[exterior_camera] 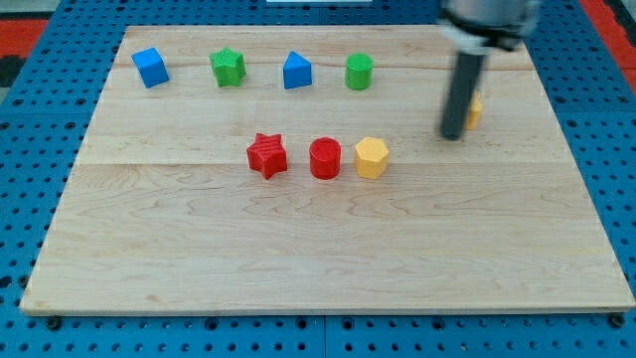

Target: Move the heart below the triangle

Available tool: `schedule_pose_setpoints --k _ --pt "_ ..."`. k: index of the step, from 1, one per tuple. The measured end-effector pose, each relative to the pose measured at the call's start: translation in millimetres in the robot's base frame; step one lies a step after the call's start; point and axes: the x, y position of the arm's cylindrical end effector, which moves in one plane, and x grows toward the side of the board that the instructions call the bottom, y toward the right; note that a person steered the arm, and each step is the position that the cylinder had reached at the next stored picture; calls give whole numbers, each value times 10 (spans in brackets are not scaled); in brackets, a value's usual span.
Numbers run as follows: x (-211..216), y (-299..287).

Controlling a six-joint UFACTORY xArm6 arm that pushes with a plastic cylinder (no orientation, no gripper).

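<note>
My tip (453, 135) rests on the board at the view's upper right. A yellow block (476, 109) shows just behind the rod's right side. It is mostly hidden, so I cannot make out its shape, and it seems to touch the rod. A blue triangle-like block (296, 72) sits in the top row, well to the left of my tip.
The top row also holds a blue cube (150, 67), a green star (228, 68) and a green cylinder (359, 72). In the middle stand a red star (266, 155), a red cylinder (325, 158) and a yellow hexagon (371, 157). The wooden board (318, 268) lies on a blue pegboard.
</note>
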Motion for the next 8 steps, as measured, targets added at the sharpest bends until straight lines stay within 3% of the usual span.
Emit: schedule_pose_setpoints --k 1,2,3,4,5,6,8 --pt "-22 690" --pt "-236 179" --pt "-259 -872" --pt "-285 -221" --pt "-520 -103" --pt "-554 -1027" --pt "-702 -1265"
